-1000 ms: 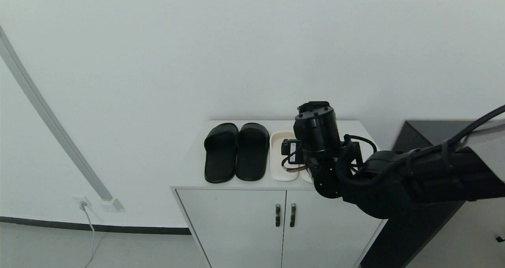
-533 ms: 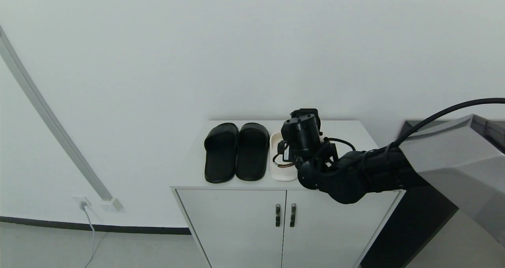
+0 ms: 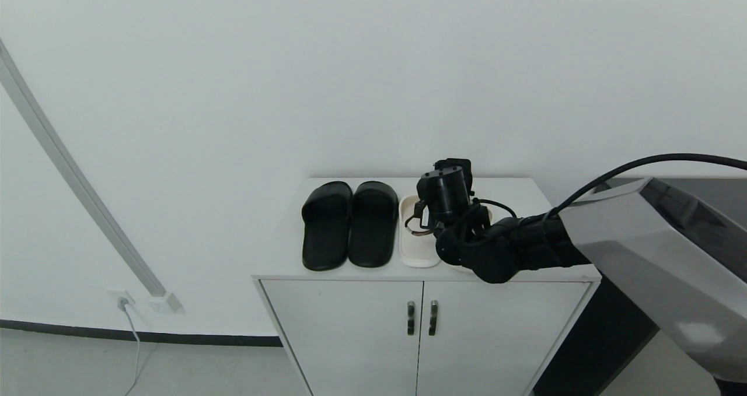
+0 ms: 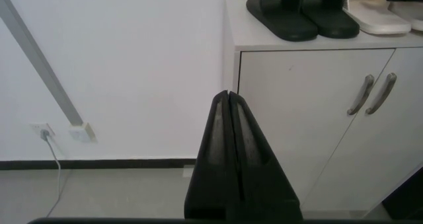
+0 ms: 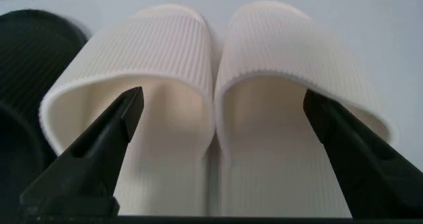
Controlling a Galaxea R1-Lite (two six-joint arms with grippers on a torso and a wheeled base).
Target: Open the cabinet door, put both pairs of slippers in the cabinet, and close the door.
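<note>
Head view: high up, facing forward and down on the cabinet [image 3: 344,332] against the wall, middle distance. Left wrist view: low, off the cabinet's left, facing the doors [image 4: 297,118] and black slippers [image 4: 284,16]. Right wrist view: very close over the white slippers [image 5: 165,52]. Head and left wrist views share the doors and black slippers.

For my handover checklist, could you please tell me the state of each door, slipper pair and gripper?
cabinet doors: both shut
black slippers: side by side on cabinet top
cream slippers: on cabinet top, ungripped
right gripper: open, straddling the cream slippers
left gripper: shut, empty
</note>
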